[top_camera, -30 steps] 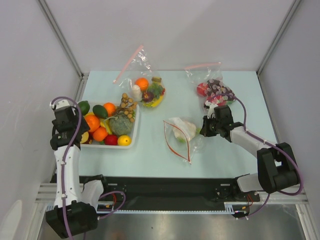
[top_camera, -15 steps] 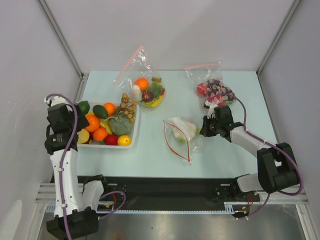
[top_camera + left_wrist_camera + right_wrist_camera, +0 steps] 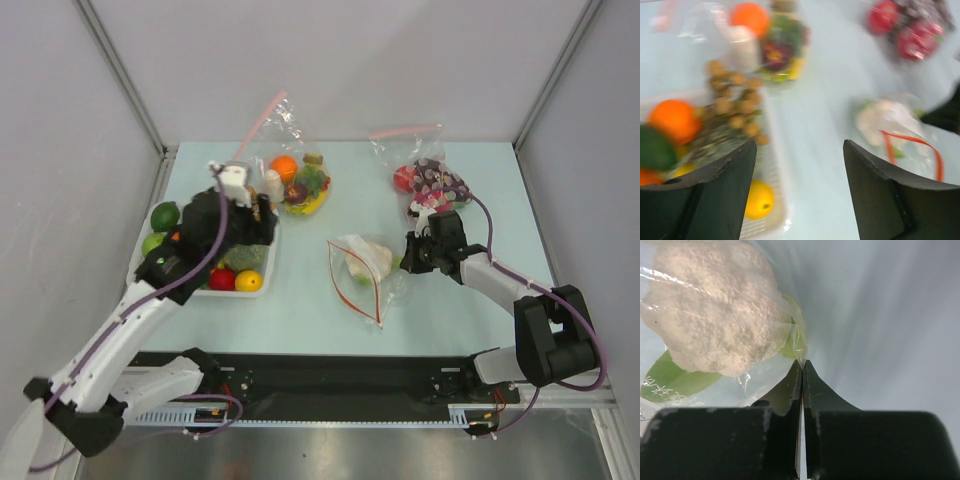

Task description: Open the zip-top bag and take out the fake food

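Observation:
The zip-top bag (image 3: 360, 272) lies on the table with its red-orange rim open toward the near side. A pale white-green leafy head (image 3: 368, 257) is inside; it also shows in the right wrist view (image 3: 715, 320). My right gripper (image 3: 408, 256) is shut on the bag's right corner (image 3: 801, 352). My left gripper (image 3: 258, 228) hangs open and empty above the right edge of the white tray (image 3: 215, 293); its view is blurred (image 3: 800, 150). The brown bumpy cluster (image 3: 735, 95) and a yellow fruit (image 3: 249, 281) lie in the tray. The bag shows at the right of the left wrist view (image 3: 900, 135).
The tray also holds oranges, limes (image 3: 165, 214) and other toys, partly hidden by my left arm. Two pink-zip bags lie at the back: one with orange and banana toys (image 3: 297, 182), one with red-purple toys (image 3: 428, 182). Grey walls close in both sides.
My left arm has swung from the far left, across the tray, to the tray's right edge. The right gripper and the bag have not moved.

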### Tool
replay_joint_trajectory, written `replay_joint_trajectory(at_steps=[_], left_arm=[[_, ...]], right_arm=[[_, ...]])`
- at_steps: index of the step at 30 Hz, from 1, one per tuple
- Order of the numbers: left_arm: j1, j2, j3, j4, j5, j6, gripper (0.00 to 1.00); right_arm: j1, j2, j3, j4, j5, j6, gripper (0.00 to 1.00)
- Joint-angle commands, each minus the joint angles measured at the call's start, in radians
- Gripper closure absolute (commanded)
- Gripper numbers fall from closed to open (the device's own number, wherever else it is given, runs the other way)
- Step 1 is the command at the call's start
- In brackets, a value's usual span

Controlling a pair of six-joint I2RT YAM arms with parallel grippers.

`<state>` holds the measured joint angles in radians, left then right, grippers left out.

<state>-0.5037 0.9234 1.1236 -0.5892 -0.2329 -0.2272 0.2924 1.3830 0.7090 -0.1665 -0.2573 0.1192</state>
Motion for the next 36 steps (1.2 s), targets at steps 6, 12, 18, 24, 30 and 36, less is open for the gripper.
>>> replay_joint_trajectory(at_steps=[6,12,18,24,30,36], left_arm=[[-0.392,0.232,0.05,0.31,0.079,-0.038,0.25],[-0.466,0.351,0.087,0.324,0.156,-0.054,0.32],[-0.476,0.358,0.026,0.315,0.182,-0.081,0.43],[-0.476,0.385,-0.044,0.348,0.225,-0.106,0.44],[-0.476,0.482,-0.036,0.33,0.225,-0.098,0.47],[-0.476,0.592,-0.015,0.35,0.253,-0.064,0.46]], right_arm=[[0.004,-0.018,0.01,-0.014,0.027,-0.001,1.0],[0.011,-0.021,0.012,-0.024,0.05,-0.003,1.0],[0.013,-0.013,0.012,-0.027,0.062,-0.004,1.0],[0.021,-0.002,0.02,-0.028,0.062,-0.006,1.0],[0.025,-0.004,0.021,-0.031,0.066,-0.007,1.0],[0.025,-0.001,0.024,-0.034,0.061,-0.006,1.0]])
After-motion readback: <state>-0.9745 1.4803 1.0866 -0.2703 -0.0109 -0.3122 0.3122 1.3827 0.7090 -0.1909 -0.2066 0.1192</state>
